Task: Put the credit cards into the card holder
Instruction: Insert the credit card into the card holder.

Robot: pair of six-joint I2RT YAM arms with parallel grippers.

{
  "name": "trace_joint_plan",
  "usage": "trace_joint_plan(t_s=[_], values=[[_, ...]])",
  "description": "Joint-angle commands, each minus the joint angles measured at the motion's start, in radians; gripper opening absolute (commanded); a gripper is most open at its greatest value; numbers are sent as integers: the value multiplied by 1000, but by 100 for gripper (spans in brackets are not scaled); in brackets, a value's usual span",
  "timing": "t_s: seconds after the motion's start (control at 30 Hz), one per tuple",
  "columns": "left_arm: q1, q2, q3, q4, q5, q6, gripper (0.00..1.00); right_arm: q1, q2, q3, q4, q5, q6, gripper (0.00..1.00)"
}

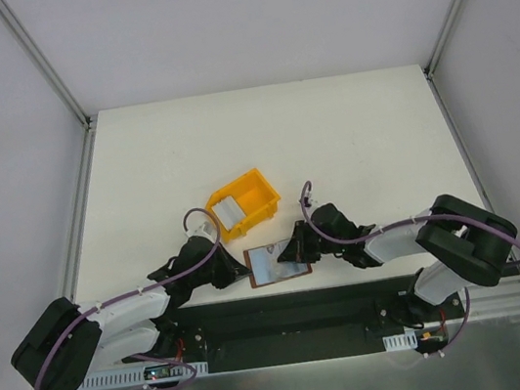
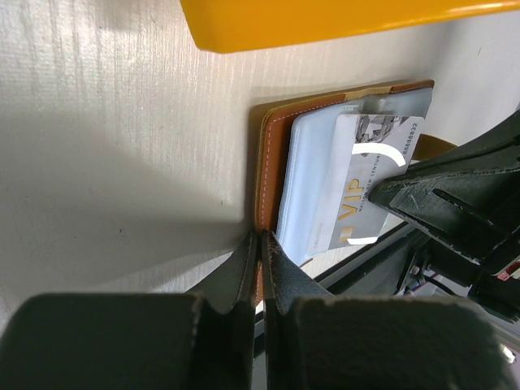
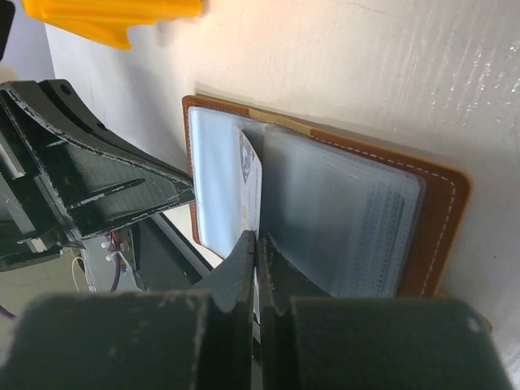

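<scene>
The brown card holder (image 1: 276, 264) lies open at the table's near edge, its clear sleeves facing up. My left gripper (image 1: 236, 274) is shut on its brown left border (image 2: 268, 162), as the left wrist view shows (image 2: 262, 241). My right gripper (image 1: 298, 248) is shut on a white "VIP" credit card (image 2: 361, 191) and holds it edge-on among the sleeves (image 3: 250, 175), the jaws pinching its near edge (image 3: 258, 241). The holder's far border shows in the right wrist view (image 3: 443, 219). Another white card (image 1: 229, 211) lies in the yellow bin.
The yellow plastic bin (image 1: 258, 195) stands just behind the holder, also seen at the top of both wrist views (image 2: 325, 20) (image 3: 106, 16). The black mounting rail (image 1: 290, 324) runs directly in front of the holder. Walls enclose the table's left, right and back.
</scene>
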Motion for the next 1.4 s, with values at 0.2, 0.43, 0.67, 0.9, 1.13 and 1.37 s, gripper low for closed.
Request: trace_joint_plan(t_s=[0.2, 0.43, 0.67, 0.9, 1.13, 1.37], values=[[5, 36, -41, -140, -37, 12, 0, 36, 41, -11, 17, 18, 34, 1], [5, 34, -40, -132, -35, 2, 0, 104, 91, 60, 2, 103, 71, 4], [5, 28, -48, -131, -38, -1, 0, 104, -30, 54, -145, 192, 12, 23], [5, 34, -43, -129, -38, 4, 0, 107, -71, 86, -265, 200, -33, 38], [5, 36, -40, -120, -32, 6, 0, 138, 39, 170, -250, 129, -44, 38], [3, 37, -37, -120, -29, 4, 0, 154, 78, 238, -250, 103, -68, 37]])
